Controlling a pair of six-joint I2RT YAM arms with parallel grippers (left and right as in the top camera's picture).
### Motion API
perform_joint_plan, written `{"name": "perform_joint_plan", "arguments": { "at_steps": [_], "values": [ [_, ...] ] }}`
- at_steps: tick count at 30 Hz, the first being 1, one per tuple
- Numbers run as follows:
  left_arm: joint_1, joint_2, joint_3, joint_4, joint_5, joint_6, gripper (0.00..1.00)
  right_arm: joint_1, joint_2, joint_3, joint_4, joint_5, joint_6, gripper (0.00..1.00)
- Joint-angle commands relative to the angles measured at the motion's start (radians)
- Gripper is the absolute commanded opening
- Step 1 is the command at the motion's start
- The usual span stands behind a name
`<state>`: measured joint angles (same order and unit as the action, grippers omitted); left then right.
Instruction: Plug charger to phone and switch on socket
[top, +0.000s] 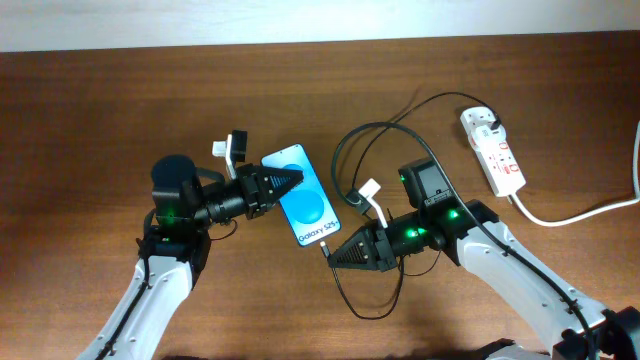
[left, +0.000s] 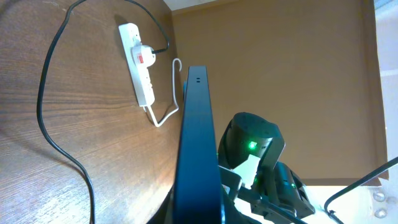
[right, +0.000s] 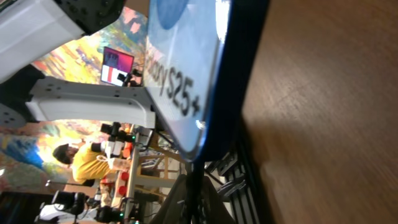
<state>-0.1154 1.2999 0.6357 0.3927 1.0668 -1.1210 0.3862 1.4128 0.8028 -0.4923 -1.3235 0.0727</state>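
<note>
The phone (top: 305, 207) has its blue screen up, and my left gripper (top: 285, 185) is shut on its upper left end. In the left wrist view the phone (left: 196, 137) is edge-on between my fingers (left: 199, 214). My right gripper (top: 335, 252) is shut on the charger's connector tip (right: 194, 177), which meets the phone's bottom edge (right: 186, 74); I cannot tell whether it is seated. The charger cable (top: 350, 150) loops to its plug in the white socket strip (top: 493, 150), also seen in the left wrist view (left: 140, 65).
The strip's thick white cord (top: 580, 212) runs off the right table edge. Slack black cable (top: 365, 305) loops near the front edge below my right gripper. The two arms are close together at the table's middle.
</note>
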Motion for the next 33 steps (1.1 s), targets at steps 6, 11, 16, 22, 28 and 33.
{"name": "perform_joint_plan", "arguments": {
  "at_steps": [6, 11, 16, 22, 28, 33],
  "values": [
    [0.006, -0.002, 0.016, 0.01, 0.021, 0.032, 0.0, 0.007, -0.018, 0.029, 0.003, -0.084, -0.004, 0.04],
    [0.006, -0.002, 0.016, 0.01, 0.022, 0.039, 0.0, 0.007, -0.018, 0.031, 0.014, -0.079, -0.004, 0.04],
    [0.006, -0.002, 0.016, 0.01, 0.034, 0.039, 0.0, 0.007, -0.017, 0.034, 0.029, -0.079, -0.004, 0.04],
    [0.006, -0.002, 0.016, 0.01, 0.037, 0.039, 0.0, 0.007, -0.017, 0.034, 0.029, -0.056, 0.058, 0.04],
    [0.006, -0.002, 0.016, 0.01, 0.037, 0.039, 0.0, 0.007, -0.017, 0.034, 0.025, -0.052, 0.073, 0.04],
    [0.006, -0.002, 0.016, 0.01, 0.038, 0.038, 0.0, 0.006, -0.017, 0.034, 0.026, -0.051, 0.091, 0.04]
  ]
}}
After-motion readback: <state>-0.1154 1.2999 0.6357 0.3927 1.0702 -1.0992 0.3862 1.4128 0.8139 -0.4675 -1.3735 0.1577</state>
